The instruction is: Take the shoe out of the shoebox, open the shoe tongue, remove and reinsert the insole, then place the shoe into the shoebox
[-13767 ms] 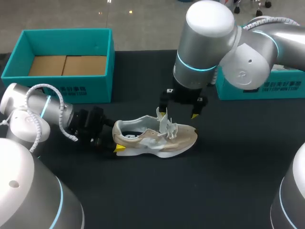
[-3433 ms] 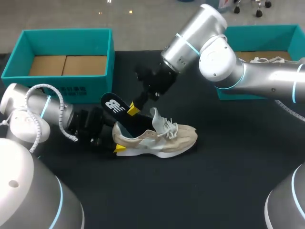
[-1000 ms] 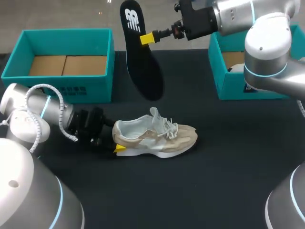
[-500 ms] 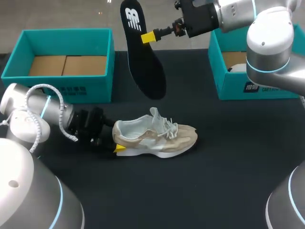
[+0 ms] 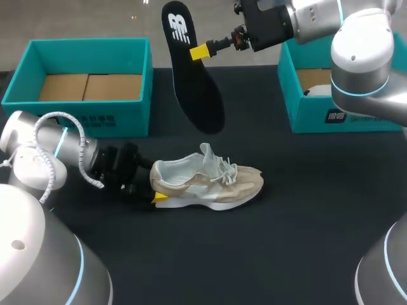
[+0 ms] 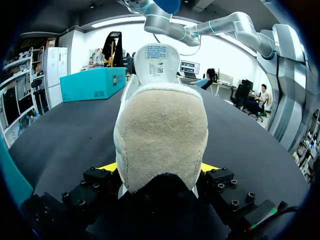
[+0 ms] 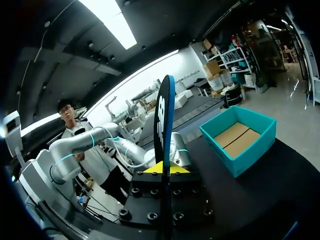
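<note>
A beige shoe [image 5: 210, 184] lies on the black table, toe to the right, its white tongue [image 5: 207, 155] pulled upright. My left gripper [image 5: 152, 190] is shut on the shoe's heel; in the left wrist view the heel [image 6: 160, 130] fills the gap between the yellow tips of that gripper [image 6: 159, 167]. High over the table's back, my right gripper [image 5: 199, 51] is shut on a black insole [image 5: 194, 89], which hangs heel up and toe down. In the right wrist view the insole [image 7: 162, 125] stands edge-on between the fingers of that gripper [image 7: 164, 168].
An open teal shoebox [image 5: 137, 95] with a cardboard floor stands at the back left. A second teal box [image 5: 305, 111] stands at the back right, under my right arm. The black table stretches in front of the shoe.
The hanging insole's lower end has swung slightly to the right. The shoe and my left arm have not moved.
</note>
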Robot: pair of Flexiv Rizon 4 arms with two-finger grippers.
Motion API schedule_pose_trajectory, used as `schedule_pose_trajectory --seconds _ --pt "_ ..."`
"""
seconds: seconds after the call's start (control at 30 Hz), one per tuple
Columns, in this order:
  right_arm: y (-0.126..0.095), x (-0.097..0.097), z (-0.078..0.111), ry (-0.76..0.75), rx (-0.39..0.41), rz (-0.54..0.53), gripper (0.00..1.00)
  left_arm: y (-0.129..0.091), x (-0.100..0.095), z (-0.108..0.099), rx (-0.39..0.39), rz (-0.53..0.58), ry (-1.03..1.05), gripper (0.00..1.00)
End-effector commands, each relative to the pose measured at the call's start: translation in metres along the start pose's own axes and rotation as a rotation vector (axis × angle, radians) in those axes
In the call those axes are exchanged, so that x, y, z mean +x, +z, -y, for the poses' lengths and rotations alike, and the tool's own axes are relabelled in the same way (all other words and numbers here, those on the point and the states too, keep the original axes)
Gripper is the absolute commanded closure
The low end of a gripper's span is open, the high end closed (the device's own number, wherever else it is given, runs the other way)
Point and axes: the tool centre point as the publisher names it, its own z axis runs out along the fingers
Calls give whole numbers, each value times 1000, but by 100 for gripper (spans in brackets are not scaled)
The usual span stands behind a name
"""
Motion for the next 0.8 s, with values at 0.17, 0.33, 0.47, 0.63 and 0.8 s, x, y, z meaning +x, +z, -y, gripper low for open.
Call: schedule_pose_trajectory --seconds 0.17,0.33,0.47,0.63,0.8 --pt "-40 23 9 18 14 44 100 4 -2 -3 -5 -1 -1 100" --pt "-57 37 12 26 -3 93 100 4 -2 -3 -5 -1 -1 100" --pt "-68 50 15 31 -16 114 100 4 -2 -3 -5 -1 -1 100" --pt "-74 67 21 52 -35 113 100 4 -2 -3 -5 -1 -1 100" --pt "-80 83 24 71 -47 116 100 4 -2 -3 -5 -1 -1 100"
